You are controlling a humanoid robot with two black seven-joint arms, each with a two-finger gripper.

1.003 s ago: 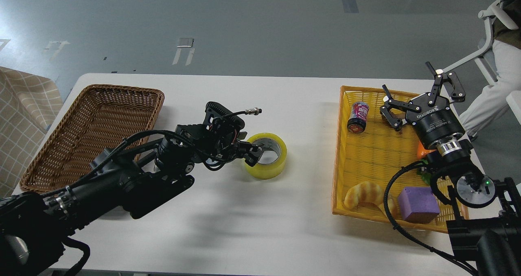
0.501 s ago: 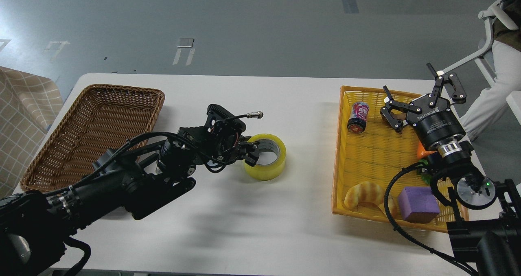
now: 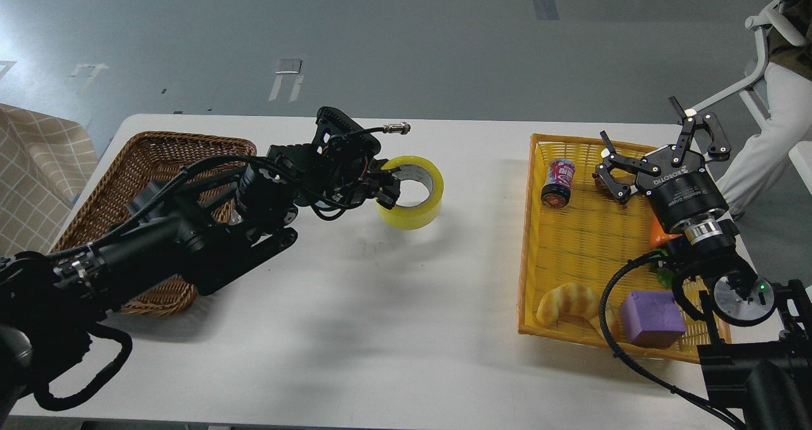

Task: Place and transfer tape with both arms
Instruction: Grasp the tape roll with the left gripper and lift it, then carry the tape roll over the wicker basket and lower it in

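Observation:
The yellow tape roll hangs above the white table near its middle, lifted, with its shadow on the table below it. My left gripper is shut on the roll's left wall, with one finger inside the core. My right gripper is open and empty above the far right part of the yellow basket.
A brown wicker basket stands at the left, partly under my left arm. The yellow basket holds a can, a croissant, a purple block and an orange item. A person and chair are at the right.
My left gripper has lifted the tape off the table and moved it up and slightly away. My right gripper has barely shifted.

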